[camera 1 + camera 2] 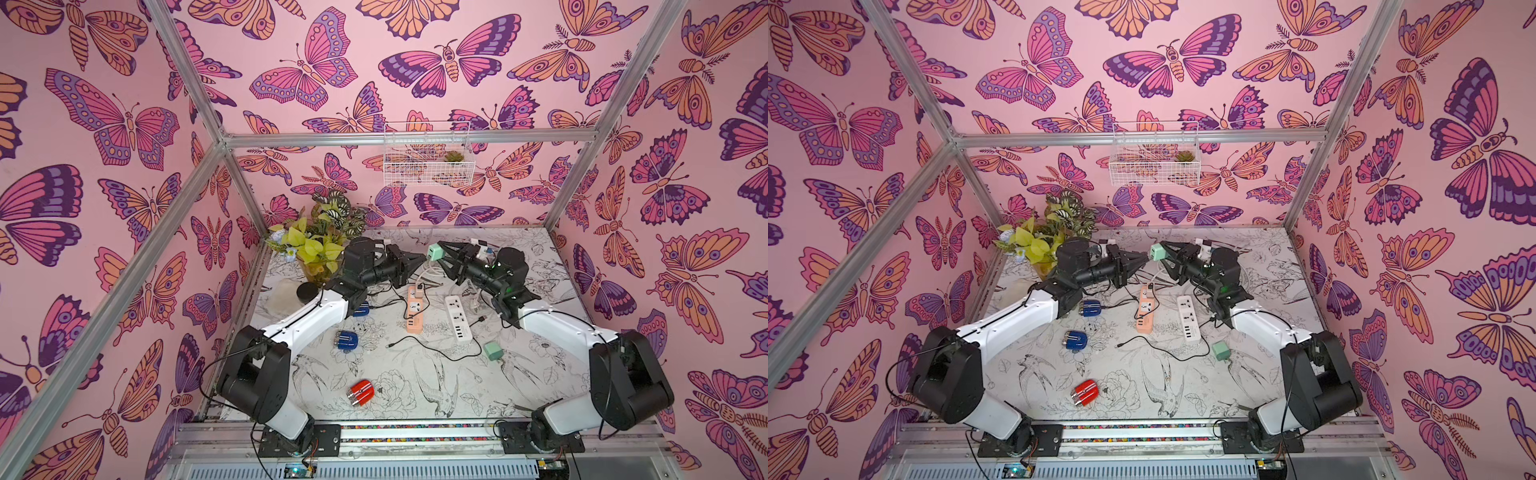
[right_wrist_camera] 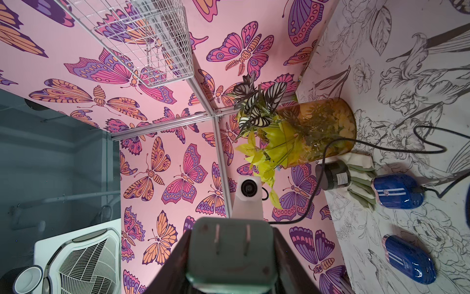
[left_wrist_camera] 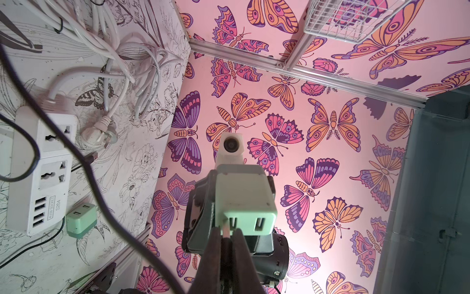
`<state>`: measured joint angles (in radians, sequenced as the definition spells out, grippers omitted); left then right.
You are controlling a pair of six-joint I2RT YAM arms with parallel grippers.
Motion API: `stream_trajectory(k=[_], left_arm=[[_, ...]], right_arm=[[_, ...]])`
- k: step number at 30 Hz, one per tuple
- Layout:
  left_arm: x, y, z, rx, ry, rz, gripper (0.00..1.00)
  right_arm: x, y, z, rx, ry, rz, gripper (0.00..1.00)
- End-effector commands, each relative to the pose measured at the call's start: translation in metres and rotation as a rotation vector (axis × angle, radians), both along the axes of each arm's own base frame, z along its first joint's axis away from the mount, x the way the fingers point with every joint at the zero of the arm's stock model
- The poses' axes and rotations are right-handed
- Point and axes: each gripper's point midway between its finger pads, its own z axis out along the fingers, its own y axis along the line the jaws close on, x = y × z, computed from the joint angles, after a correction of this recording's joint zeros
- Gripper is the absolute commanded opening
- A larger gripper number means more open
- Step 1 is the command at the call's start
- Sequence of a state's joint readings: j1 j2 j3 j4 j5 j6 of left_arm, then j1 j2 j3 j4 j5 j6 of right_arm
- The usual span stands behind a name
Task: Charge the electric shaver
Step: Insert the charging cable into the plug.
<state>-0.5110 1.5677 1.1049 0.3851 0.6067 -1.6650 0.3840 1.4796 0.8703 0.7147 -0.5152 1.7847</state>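
Both arms meet in mid-air over the far centre of the worktop (image 1: 519,386). Right fingers (image 2: 178,264) clamp the mint USB adapter (image 1: 1157,252) by its sides, prongs twd the right wrist cam, ports facing the left arm, prob. so the block can't back off when pushed. Left fingers (image 3: 213,249) are pinched shut on a pale USB plug (image 3: 225,229), its tip at one of the adapter's two ports; can't tell if it's fully seated.

Black lead (image 2: 407,149) trails down to the blue shaver (image 2: 396,191), which lies on the worktop left of centre, just beside the left forearm, w/ the lead already in its end. So the shaver end looks done; step in hand = plug into adapter, two-arm brace.

Adapter then needs a socket: orange strip (image 1: 415,309) and white strip (image 1: 459,318) lie below, between the arms. 2nd blue shaver (image 1: 346,340), red shaver (image 1: 361,392) and spare adapter (image 1: 493,350) lie nearer, apart from both arms.
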Motion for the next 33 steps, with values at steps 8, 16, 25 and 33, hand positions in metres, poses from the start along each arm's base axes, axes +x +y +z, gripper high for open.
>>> stream_trajectory(k=[8, 16, 25, 33], left_arm=[[0.003, -0.003, 0.008, -0.009, -0.026, -0.011, 0.00], [0.000, -0.004, 0.002, -0.001, -0.014, -0.022, 0.00], [-0.003, -0.003, -0.011, 0.042, 0.010, -0.035, 0.00], [-0.002, -0.003, -0.013, 0.052, 0.013, -0.032, 0.00]], right_arm=[[-0.009, 0.011, 0.011, -0.001, -0.022, 0.056, 0.00], [-0.006, 0.012, 0.013, 0.014, -0.017, 0.051, 0.00], [-0.008, 0.014, 0.032, 0.040, -0.037, 0.058, 0.00], [-0.022, 0.025, 0.024, -0.009, -0.018, 0.100, 0.00]])
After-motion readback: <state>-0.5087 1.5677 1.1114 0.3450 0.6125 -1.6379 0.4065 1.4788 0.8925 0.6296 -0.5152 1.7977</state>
